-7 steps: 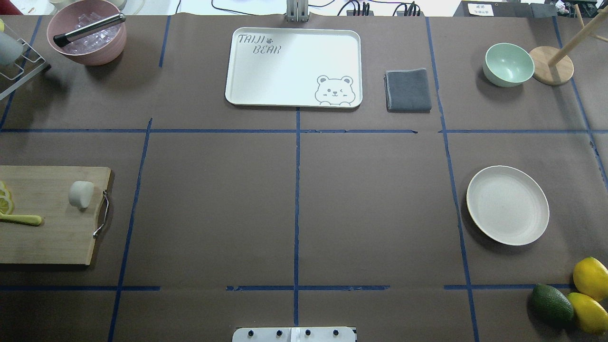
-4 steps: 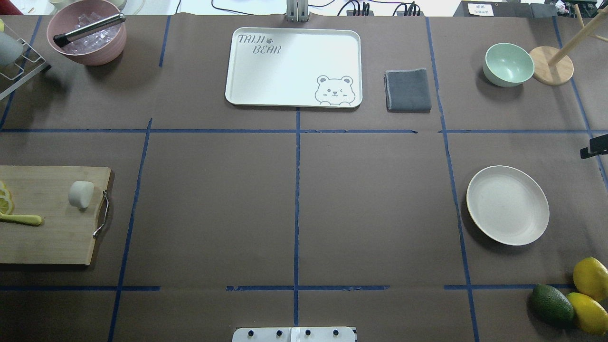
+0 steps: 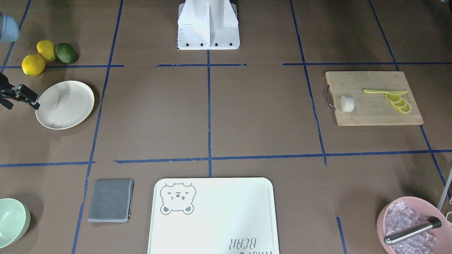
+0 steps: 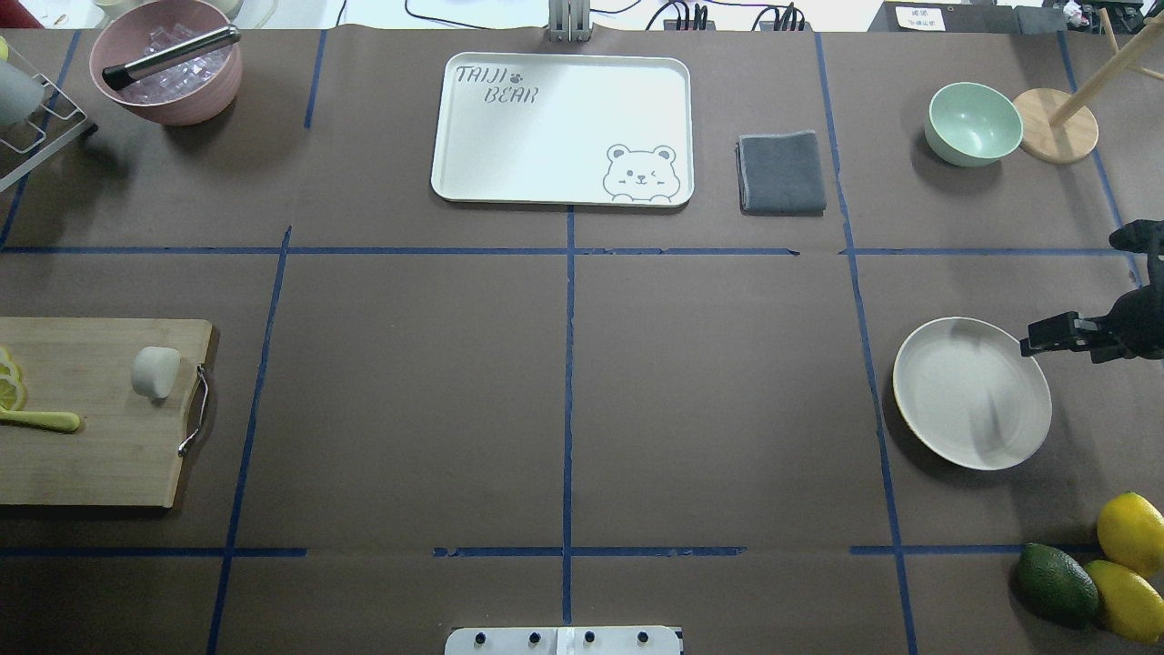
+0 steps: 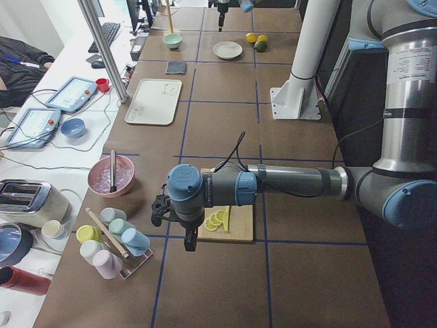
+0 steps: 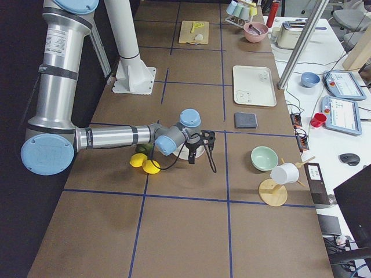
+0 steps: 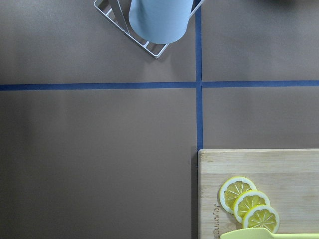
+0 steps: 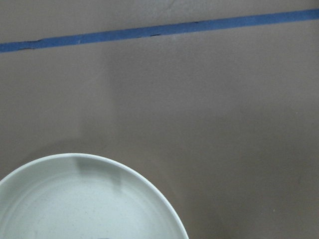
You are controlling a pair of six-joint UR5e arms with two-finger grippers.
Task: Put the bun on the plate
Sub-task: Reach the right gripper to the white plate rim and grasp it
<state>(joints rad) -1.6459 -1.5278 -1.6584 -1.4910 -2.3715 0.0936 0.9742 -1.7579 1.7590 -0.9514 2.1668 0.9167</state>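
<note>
The small white bun (image 4: 155,371) (image 3: 347,103) lies on a wooden cutting board (image 4: 100,455) at the table's left edge, near its metal handle. The cream plate (image 4: 971,393) (image 3: 65,104) sits on the right side and holds nothing; its rim (image 8: 84,164) fills the bottom of the right wrist view. My right gripper (image 4: 1070,294) (image 3: 21,100) hovers open just past the plate's far-right rim, holding nothing. My left gripper (image 5: 174,219) shows only in the exterior left view, above the table beyond the board's outer end; I cannot tell its state.
Lemon slices (image 7: 249,201) and a yellow-green knife (image 4: 41,419) share the board. A cup rack (image 7: 159,20) stands beyond it. Two lemons and an avocado (image 4: 1055,582) lie near the plate. A mint bowl (image 4: 973,123), grey cloth (image 4: 782,173), bear tray (image 4: 564,127) and pink ice bowl (image 4: 168,64) line the far side.
The right gripper has come in from the right edge of the overhead view and now hangs by the plate's rim. The bun and the plate have not moved.
</note>
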